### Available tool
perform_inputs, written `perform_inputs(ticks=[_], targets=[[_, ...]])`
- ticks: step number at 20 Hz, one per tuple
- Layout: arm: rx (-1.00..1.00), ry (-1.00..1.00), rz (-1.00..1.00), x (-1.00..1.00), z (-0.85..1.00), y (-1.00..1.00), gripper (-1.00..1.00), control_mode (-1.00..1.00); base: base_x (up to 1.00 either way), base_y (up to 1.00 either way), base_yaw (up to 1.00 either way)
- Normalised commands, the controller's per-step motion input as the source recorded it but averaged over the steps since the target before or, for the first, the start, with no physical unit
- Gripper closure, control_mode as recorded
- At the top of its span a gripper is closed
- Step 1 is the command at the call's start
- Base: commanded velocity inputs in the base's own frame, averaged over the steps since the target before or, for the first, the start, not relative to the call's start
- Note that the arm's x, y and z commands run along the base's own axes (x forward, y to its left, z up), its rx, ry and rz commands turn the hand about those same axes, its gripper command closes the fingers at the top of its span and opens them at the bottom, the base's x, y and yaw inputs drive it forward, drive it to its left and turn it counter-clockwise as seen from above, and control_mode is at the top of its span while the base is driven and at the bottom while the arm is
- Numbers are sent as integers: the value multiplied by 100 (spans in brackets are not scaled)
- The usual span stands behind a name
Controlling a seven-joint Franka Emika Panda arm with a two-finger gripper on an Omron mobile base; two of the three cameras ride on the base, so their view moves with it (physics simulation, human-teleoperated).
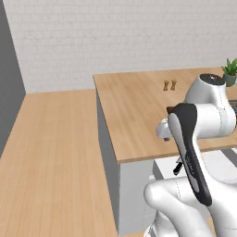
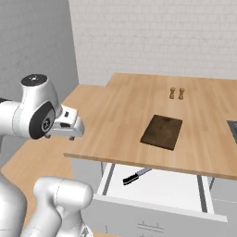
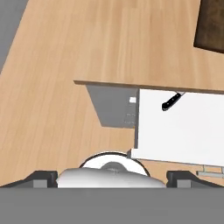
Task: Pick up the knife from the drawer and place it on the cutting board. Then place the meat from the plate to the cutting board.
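Note:
The knife (image 2: 135, 176) lies in the open white drawer (image 2: 157, 190) under the counter's front edge, black handle towards me. Its silver blade tip reaches under the counter lip. In the hand view the knife (image 3: 171, 100) sits at the upper right on the drawer floor (image 3: 183, 131). The dark brown cutting board (image 2: 162, 131) lies flat on the counter just behind the drawer, and its corner (image 3: 212, 24) shows in the hand view. My gripper (image 2: 59, 137) hangs open and empty above the counter's front corner, pointing down, with its fingertips (image 3: 40, 178) far apart. The meat and the plate are out of view.
Two small wooden shakers (image 2: 177, 93) stand on the light wooden counter (image 2: 120, 115) behind the board. A potted plant (image 1: 230, 71) stands at the far right. A dark sink edge (image 2: 233, 129) shows at the right. Wooden floor (image 1: 51, 152) lies left of the grey cabinet side (image 3: 113, 107).

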Motion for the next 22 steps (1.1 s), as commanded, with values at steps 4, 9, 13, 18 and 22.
perform_inputs(ticks=[4,9,13,18,22], targets=[[0,-20,0,-31,0,-1,-100,-100,0,0,0],[0,-29,0,-30,0,-1,-100,-100,0,0,0],[0,-32,0,-18,5,-1,-100,-100,0,0,0],[0,-21,0,0,18,0,-100,-100,0,0,0],[0,-15,0,0,18,0,-100,-100,0,0,0]])
